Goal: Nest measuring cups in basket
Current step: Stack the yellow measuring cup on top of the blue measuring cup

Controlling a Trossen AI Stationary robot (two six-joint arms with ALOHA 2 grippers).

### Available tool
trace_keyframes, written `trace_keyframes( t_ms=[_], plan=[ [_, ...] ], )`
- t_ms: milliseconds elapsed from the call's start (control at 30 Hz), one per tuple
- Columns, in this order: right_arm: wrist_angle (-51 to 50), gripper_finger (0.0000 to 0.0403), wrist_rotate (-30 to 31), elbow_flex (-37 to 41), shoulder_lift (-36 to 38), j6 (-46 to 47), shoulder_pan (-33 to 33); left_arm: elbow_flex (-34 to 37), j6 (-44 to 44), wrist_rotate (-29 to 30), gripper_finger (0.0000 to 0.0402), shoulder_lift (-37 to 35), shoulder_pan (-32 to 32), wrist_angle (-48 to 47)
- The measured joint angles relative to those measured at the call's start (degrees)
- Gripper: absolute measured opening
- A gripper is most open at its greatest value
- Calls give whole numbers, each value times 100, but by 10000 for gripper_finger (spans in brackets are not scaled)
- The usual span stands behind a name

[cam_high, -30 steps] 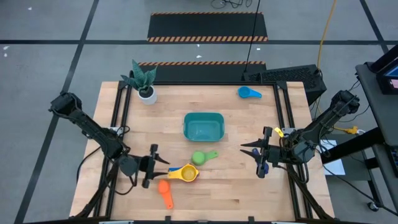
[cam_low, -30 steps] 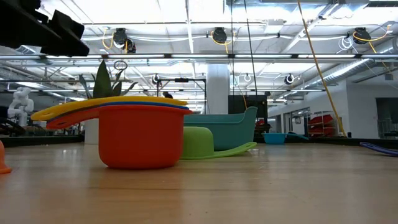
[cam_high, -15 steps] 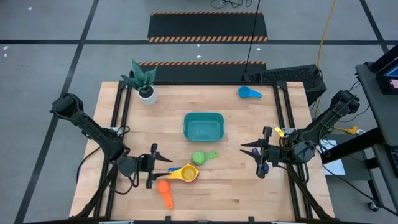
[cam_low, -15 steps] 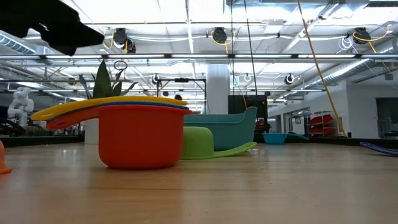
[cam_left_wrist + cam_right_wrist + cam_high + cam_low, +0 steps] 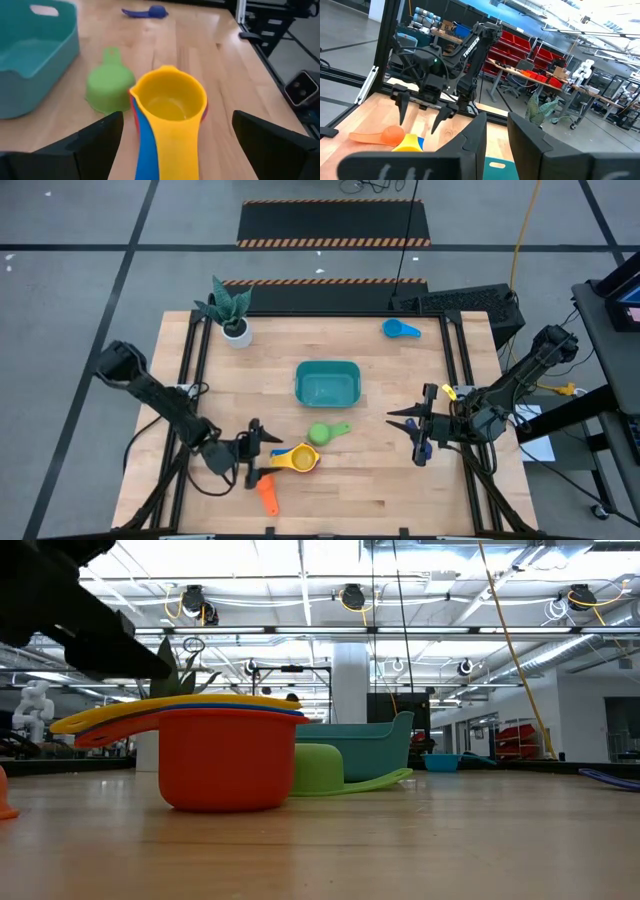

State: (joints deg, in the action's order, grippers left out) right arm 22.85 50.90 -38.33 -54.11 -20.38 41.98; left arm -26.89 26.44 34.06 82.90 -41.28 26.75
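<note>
Yellow cup (image 5: 170,102) stack's handles point toward open left tool (image 5: 257,465), seemingly.

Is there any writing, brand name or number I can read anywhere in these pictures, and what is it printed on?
"TROSSEN", in white letters running along the dark left arm, seen from the right wrist view.
Nothing can be read on the measuring cups, the basket or the table.
The cabinets and machines in the room behind show no readable signs.
</note>
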Motion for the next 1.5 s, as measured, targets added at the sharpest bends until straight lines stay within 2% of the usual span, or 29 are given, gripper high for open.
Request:
trace_keyframes(
  t_ms=[300,500,700,1100,1233,1500],
  plan=[
    [0,73,1,0,1,20,0,2,181,-18,377,464,146,-34],
    [-1,73,2,0,2,20,0,1,287,-289,377,743,272,97],
    [-2,73,0,0,2,20,0,0,311,-566,377,782,273,88],
    [-2,73,0,0,2,20,0,0,582,-572,374,782,475,-412],
    [-2,73,0,0,2,20,0,0,558,-648,344,782,539,-414],
    [-2,73,0,0,2,20,0,0,488,-1009,226,780,601,-420]
  ],
)
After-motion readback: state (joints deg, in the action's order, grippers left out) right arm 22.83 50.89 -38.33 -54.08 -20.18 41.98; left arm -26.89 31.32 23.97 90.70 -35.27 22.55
